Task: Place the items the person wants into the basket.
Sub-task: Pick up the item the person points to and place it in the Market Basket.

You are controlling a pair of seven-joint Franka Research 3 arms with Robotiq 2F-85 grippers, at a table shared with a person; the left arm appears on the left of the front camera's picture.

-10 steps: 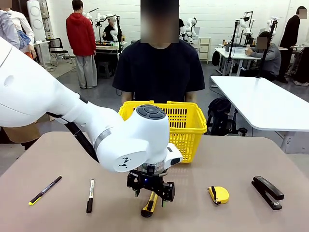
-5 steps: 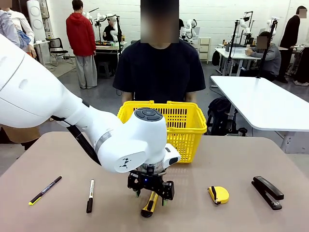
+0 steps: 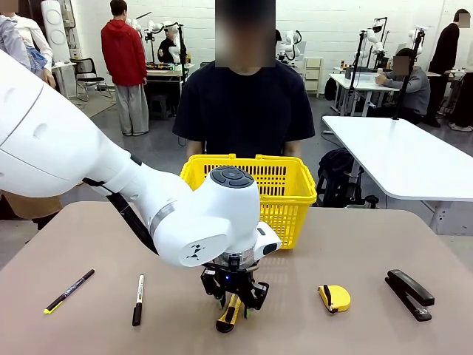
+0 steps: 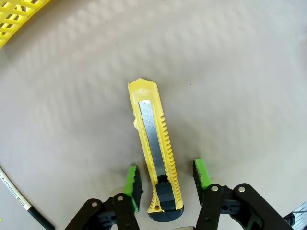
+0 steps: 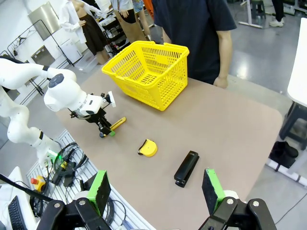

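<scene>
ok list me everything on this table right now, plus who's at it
utility knife: 1, yellow and black, near middle of the table, lying flat
pen: 1, thin black with yellow-green end, near left
marker: 1, black and white, just right of the pen
tape measure: 1, yellow, right of the knife
stapler: 1, black, near right
basket: 1, yellow, far middle
table: 1, tan
person: 1, black T-shirt, far side behind the basket
left gripper: 1, black with green pads, partly open and closing, straddling the knife's black end
right gripper: 1, same colours, open, high above the table
</scene>
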